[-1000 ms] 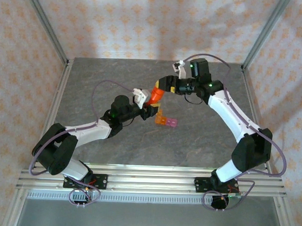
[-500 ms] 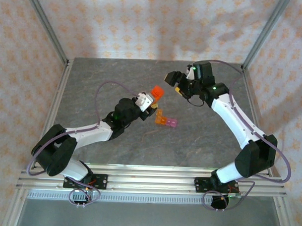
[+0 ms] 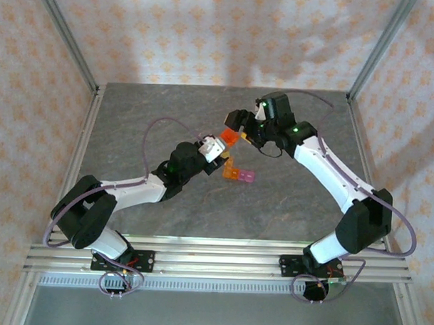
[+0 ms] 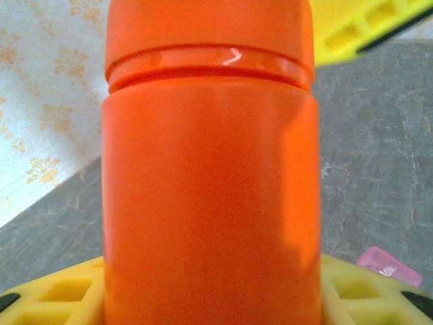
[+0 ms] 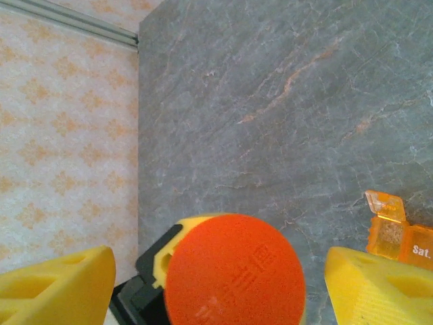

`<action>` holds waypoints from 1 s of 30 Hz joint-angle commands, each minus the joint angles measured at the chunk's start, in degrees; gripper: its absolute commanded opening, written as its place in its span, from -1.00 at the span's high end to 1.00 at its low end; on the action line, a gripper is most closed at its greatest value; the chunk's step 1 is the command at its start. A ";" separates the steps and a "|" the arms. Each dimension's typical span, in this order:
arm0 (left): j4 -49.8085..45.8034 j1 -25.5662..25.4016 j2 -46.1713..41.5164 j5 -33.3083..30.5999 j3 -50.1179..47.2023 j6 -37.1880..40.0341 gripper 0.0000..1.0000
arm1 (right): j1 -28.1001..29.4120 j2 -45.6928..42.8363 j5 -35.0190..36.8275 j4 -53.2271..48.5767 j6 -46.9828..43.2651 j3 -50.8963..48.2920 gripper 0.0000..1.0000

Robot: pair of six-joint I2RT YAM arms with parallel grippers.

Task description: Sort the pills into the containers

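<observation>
An orange-red bottle (image 3: 229, 139) is held above the table, with my left gripper (image 3: 216, 147) shut on its body. In the left wrist view the bottle (image 4: 210, 169) stands between my yellow fingers (image 4: 47, 298). My right gripper (image 3: 237, 126) is open at the bottle's top. In the right wrist view its yellow fingers (image 5: 54, 288) flank the orange cap (image 5: 233, 274) with a gap on each side. The two containers lie on the table below: one orange (image 3: 232, 170) with its lid up (image 5: 387, 230), one pink (image 3: 246, 176) (image 4: 389, 265). The pills are hidden.
The grey stone table (image 3: 287, 200) is bounded by patterned walls and metal posts (image 3: 64, 36). The containers sit just right of and below my left gripper. Bare tabletop stretches to the left and toward the near rail (image 3: 213, 259).
My right gripper drew back from the bottle's cap, then came in again around it. The left arm shifted the bottle slightly right, still holding it.
</observation>
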 commanded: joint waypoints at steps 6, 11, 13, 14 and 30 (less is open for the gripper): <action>0.76 -0.71 0.50 -1.26 2.59 0.70 1.00 | 0.66 0.48 1.05 1.81 0.14 -2.49 -0.47; 0.75 -0.82 0.73 -1.28 3.00 0.66 1.00 | 0.82 0.50 0.22 2.29 -0.28 -2.49 -0.10; 0.97 -0.82 0.69 -1.51 2.91 0.14 1.00 | 0.82 0.54 -0.28 2.29 -0.61 -2.32 0.13; 1.13 -0.82 0.73 -1.71 3.00 -0.18 1.00 | 0.82 0.55 -0.43 2.37 -0.93 -2.39 0.19; 6.04 6.89 -4.63 25.15 1.35 -23.38 1.00 | -7.25 1.49 -24.94 11.97 -22.83 -1.94 0.25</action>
